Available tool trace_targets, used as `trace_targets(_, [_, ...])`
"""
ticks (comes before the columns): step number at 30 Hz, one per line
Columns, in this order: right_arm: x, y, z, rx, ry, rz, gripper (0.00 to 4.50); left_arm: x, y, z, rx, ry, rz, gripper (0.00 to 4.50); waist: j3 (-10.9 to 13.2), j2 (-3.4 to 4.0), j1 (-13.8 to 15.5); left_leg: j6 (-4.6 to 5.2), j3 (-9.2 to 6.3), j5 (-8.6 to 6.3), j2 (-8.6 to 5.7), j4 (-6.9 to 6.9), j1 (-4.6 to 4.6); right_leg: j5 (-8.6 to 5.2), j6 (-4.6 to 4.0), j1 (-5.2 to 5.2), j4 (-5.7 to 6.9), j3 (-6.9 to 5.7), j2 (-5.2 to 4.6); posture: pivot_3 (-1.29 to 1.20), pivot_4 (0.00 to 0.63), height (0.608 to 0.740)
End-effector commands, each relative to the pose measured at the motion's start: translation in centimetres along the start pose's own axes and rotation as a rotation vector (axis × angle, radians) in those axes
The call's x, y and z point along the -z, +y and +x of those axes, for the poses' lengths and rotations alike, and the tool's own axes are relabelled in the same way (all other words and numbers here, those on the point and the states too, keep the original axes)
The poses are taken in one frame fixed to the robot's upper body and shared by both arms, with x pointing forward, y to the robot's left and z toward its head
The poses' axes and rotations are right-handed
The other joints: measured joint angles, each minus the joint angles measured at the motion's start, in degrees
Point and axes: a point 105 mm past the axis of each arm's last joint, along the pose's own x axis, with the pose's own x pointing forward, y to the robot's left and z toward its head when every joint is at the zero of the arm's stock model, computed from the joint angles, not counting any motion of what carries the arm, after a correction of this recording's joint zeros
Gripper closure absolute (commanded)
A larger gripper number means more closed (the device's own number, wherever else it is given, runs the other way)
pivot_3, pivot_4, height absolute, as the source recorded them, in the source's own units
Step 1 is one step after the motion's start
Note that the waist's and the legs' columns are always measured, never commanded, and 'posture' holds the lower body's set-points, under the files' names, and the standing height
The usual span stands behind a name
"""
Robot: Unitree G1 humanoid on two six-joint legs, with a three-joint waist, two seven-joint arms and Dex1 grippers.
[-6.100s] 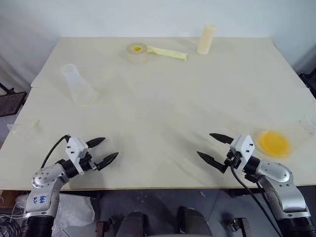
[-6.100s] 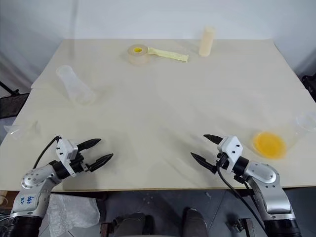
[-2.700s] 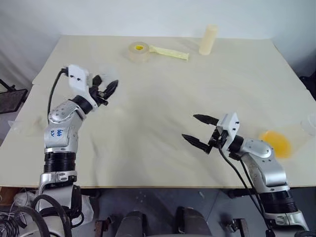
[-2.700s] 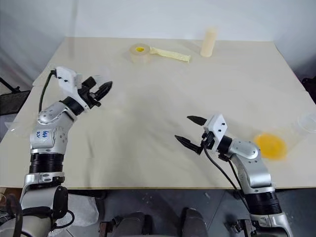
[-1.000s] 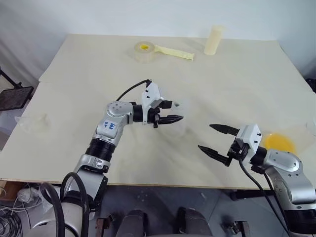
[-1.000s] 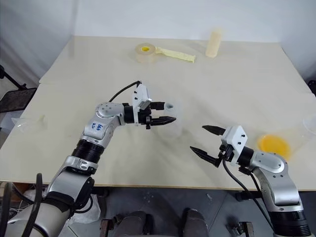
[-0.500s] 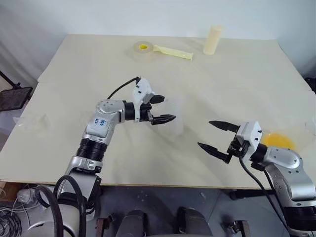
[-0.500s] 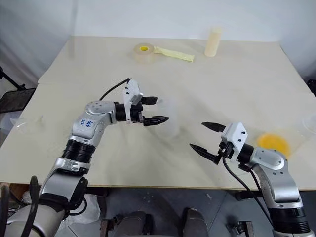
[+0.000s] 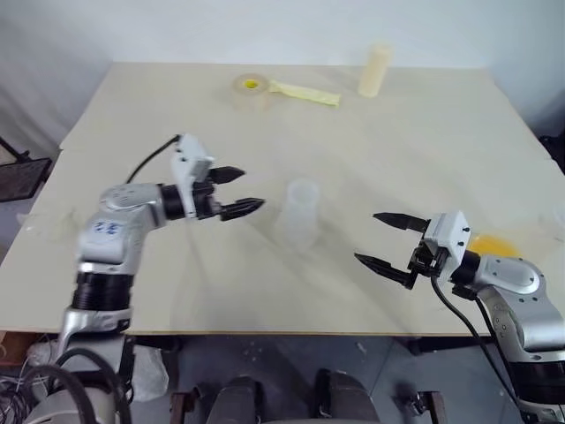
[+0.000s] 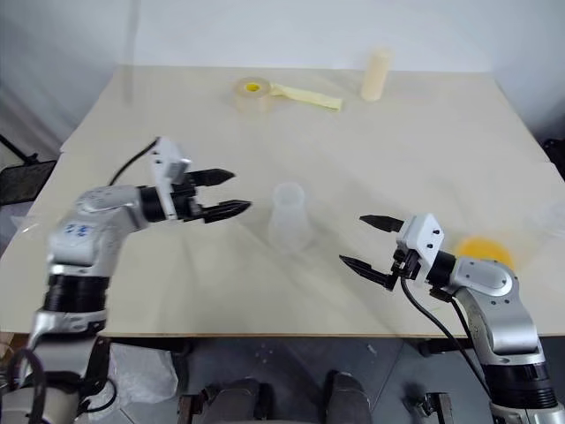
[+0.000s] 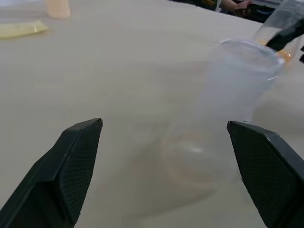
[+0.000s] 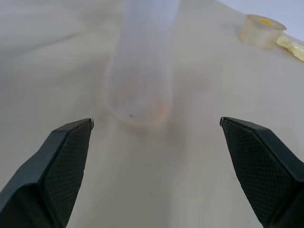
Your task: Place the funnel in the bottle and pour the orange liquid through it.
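Note:
The bottle (image 9: 298,212), clear with a wide base and narrower neck, stands upright on the middle of the table, held by nothing. My left gripper (image 9: 238,190) is open a short way to its left, fingers pointing at it; in the left wrist view the bottle (image 11: 232,95) sits ahead between the spread fingers. My right gripper (image 9: 381,238) is open to the bottle's right, and also faces the bottle (image 12: 142,61). The orange liquid (image 9: 494,246) lies in a clear container by the right edge. A faint clear shape at the left edge may be the funnel (image 9: 40,221).
A tape roll (image 9: 250,88) with a yellow strip (image 9: 305,93) and a cream cylinder (image 9: 375,69) stand along the far edge. The table (image 9: 397,141) stretches bare between them and the bottle.
My left gripper opened, let go of the bottle and drew back to the left. The bottle stays upright in the middle. The right gripper has kept still.

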Motion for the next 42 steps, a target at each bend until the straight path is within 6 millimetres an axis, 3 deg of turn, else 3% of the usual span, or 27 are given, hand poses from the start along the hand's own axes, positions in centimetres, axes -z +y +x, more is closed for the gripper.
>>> trace_targets(1, [-0.6, -0.5, -0.3, -0.008, -0.012, -0.008, 0.00, -0.6, 0.7, -5.3, -0.156, -0.066, 0.020, 0.03, 0.0, 0.01, -0.7, -0.02, 0.01, -0.01, 0.05, -0.05, 0.07, 0.00, 0.00, -0.01, 0.00, -0.01, 0.01, 0.00, 0.150, 0.740])
trace_targets(5, [-0.5, -0.6, -0.2, -0.025, -0.007, 0.001, 0.00, 0.5, 1.1, -9.3, -0.306, -0.131, 0.015, 0.03, 0.0, -0.01, 0.7, -0.02, -0.13, -0.02, 0.22, 0.14, -0.05, 0.00, 0.00, 0.06, 0.00, 0.00, -0.06, 0.00, 0.150, 0.740])
trace_targets(14, [-0.6, -0.9, 0.3, -0.060, -0.012, 0.019, 0.00, 5.0, 0.9, -20.1, -0.739, -0.076, -0.035, 0.03, 0.0, -0.08, 1.5, 0.01, -0.10, -0.04, 0.23, 0.24, -0.03, 0.00, -0.01, 0.14, -0.09, 0.06, -0.06, 0.00, 0.150, 0.740])
trace_targets(18, [-1.2, -0.9, 0.7, -0.091, -0.048, 0.017, 0.00, 6.2, 1.8, -23.1, -0.951, -0.063, -0.019, 0.03, 0.0, -0.08, 1.7, 0.00, -0.09, -0.04, 0.23, 0.23, -0.02, 0.00, -0.01, 0.15, -0.08, 0.05, -0.05, 0.00, 0.150, 0.740])
trace_targets(26, [-2.8, 0.9, 1.2, -0.227, -0.038, 0.061, 0.00, 7.3, 3.4, -23.8, -1.148, -0.070, 0.003, 0.03, -0.1, -0.20, 1.6, 0.00, -0.07, -0.04, 0.24, 0.22, 0.00, 0.00, -0.01, 0.13, -0.06, 0.05, -0.04, 0.00, 0.150, 0.740])
trace_targets(29, [-3.5, 0.7, 1.5, -0.209, -0.085, 0.040, 0.00, 7.6, 4.5, -23.9, -1.199, -0.048, 0.019, 0.03, -0.1, -0.26, 1.6, 0.00, -0.05, -0.04, 0.23, 0.22, 0.02, 0.00, -0.01, 0.13, -0.05, 0.06, -0.05, 0.00, 0.150, 0.740])
trace_targets(42, [-3.4, 0.6, 1.4, -0.186, -0.075, 0.027, 0.00, 9.3, 9.7, -23.5, -1.214, -0.085, -0.069, 0.03, -0.3, -0.46, 1.5, -0.01, 0.27, -0.04, 0.09, 0.18, 0.02, 0.00, -0.01, 0.08, -0.01, -0.03, 0.00, 0.00, 0.150, 0.740])
